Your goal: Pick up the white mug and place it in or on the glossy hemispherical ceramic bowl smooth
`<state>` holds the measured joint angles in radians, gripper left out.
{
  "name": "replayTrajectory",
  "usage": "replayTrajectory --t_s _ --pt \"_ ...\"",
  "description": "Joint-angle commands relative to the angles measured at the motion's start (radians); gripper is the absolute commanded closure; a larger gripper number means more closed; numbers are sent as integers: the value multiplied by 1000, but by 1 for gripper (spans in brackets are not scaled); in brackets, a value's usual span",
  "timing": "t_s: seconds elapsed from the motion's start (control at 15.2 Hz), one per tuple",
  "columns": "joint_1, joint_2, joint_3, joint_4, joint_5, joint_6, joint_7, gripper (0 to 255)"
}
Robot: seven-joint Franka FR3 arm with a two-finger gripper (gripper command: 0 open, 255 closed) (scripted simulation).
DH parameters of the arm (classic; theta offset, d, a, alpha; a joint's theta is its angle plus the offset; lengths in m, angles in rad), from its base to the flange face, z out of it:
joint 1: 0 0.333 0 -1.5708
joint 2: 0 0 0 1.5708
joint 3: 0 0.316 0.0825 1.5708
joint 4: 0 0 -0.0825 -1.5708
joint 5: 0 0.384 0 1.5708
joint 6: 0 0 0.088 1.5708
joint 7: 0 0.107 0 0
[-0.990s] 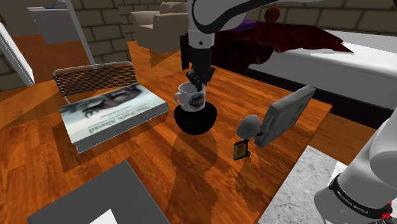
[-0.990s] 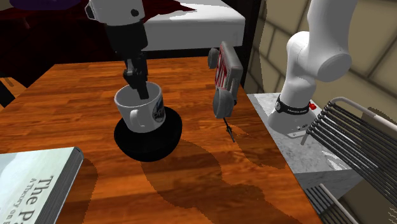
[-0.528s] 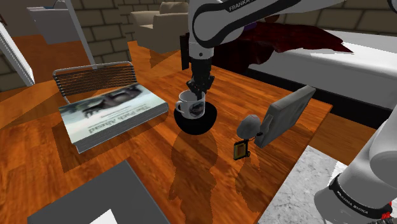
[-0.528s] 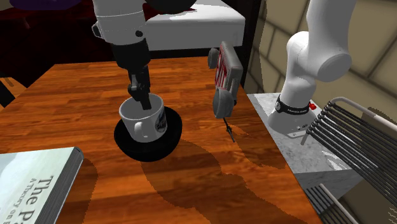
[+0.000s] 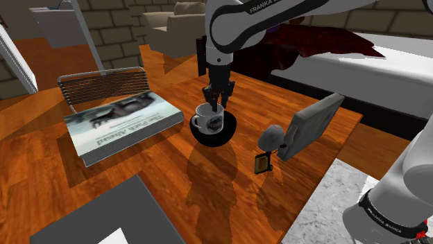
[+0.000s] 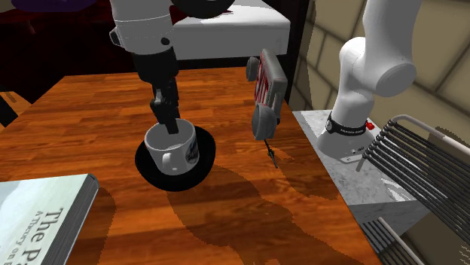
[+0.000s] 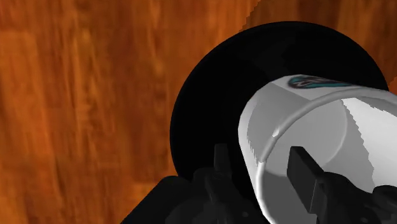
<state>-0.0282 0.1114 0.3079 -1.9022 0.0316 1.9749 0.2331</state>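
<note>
Though my gripper [image 6: 167, 124] straddles the wall of the white mug [image 6: 175, 154], its fingers [image 7: 305, 175] stand parted, unclasped. From the black bowl [image 6: 154, 173], I'd rise straight up.

"How did you have the arm [image 5: 239, 24] set?"

"I had it arched up from its base and bent over, with the white wrist link [image 6: 139, 26] pointing down at the table side."

"And the gripper [image 5: 217, 102]?"

"It hung close to vertical, tips downward. On my wrist feed the two black fingers [image 7: 305, 175] stood well apart, one each side of the middle, and they were not clamped on anything."

"So the jaws were parted?"

"Yes, parted."
</note>
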Motion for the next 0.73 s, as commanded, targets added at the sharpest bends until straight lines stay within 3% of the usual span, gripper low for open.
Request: replayTrajectory --t_s 0.0,0.26,0.53,0.66 --pt "0 0 0 0 0 0 0 0" --pt "0 0 0 0 0 0 0 0" --pt "-4 -21 -2 103 5 -123 -4 0" --pt "-4 -21 -2 103 5 -123 -4 0"
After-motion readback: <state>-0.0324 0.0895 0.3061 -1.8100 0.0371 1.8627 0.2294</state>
